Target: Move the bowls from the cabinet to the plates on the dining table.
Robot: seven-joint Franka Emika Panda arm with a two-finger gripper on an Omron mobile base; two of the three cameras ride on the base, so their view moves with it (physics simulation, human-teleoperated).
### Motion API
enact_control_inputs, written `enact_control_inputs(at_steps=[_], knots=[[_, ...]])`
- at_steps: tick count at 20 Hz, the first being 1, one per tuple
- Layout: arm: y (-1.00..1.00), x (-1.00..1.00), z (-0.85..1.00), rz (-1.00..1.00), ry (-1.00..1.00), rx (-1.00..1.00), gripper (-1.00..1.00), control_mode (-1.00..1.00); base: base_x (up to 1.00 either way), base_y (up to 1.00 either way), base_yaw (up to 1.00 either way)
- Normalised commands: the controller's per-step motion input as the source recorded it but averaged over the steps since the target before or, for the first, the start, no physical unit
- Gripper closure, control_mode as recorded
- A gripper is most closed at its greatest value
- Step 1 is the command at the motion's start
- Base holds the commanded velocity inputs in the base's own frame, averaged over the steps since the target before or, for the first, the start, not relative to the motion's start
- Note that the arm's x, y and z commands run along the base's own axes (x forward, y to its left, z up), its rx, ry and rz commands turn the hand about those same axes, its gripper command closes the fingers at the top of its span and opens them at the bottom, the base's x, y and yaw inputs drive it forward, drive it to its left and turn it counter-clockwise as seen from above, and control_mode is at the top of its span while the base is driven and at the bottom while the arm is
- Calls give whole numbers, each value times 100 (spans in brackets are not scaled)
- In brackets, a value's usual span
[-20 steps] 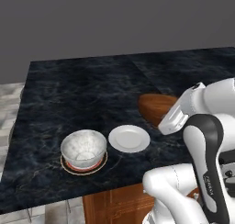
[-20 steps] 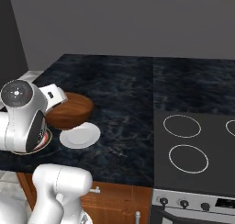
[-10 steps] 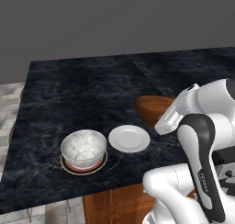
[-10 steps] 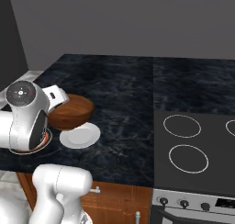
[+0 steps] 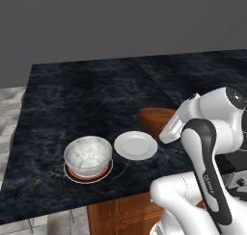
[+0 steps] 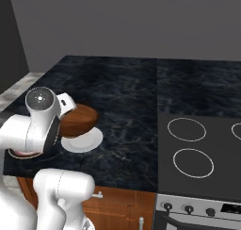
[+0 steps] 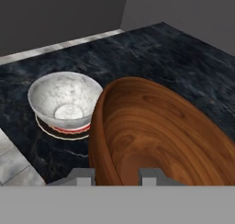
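My gripper (image 7: pixel 117 175) is shut on the near rim of the glossy reddish-brown bowl (image 7: pixel 156 131), with one finger inside and one outside. That bowl (image 5: pixel 154 119) hangs tilted just behind the empty white plate (image 5: pixel 135 145), and partly over the plate (image 6: pixel 87 140) in the right base view. The white-grey marbled bowl (image 5: pixel 88 154) stands upright on the orange-red plate (image 5: pixel 89 176) to the left; the hand view has the bowl (image 7: pixel 64 101) at its left. All of this is on the black marble dining table (image 5: pixel 72 94). A wooden cabinet front is in view below the tabletop.
The table's front edge (image 5: pixel 58 207) runs just below the plates, with pale floor tiles (image 5: pixel 9 109) beyond the left end. A cooktop with ring burners (image 6: pixel 188 144) lies to the right of the table. A grey wall stands behind.
The arm has carried the brown bowl a little nearer and lower, toward the white plate. The marbled bowl and both plates have stayed put.
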Motion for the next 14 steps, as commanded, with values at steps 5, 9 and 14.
enact_control_inputs(at_steps=[5, 9, 14], knots=[[2, 18, -10, 3, 0, 0, 100, -100, 0, 0, 0], [5, 13, -11, 2, 0, 0, 100, -100, 0, 0, 0], [15, 5, -17, 0, 0, 0, 100, -100, 0, 0, 0]])
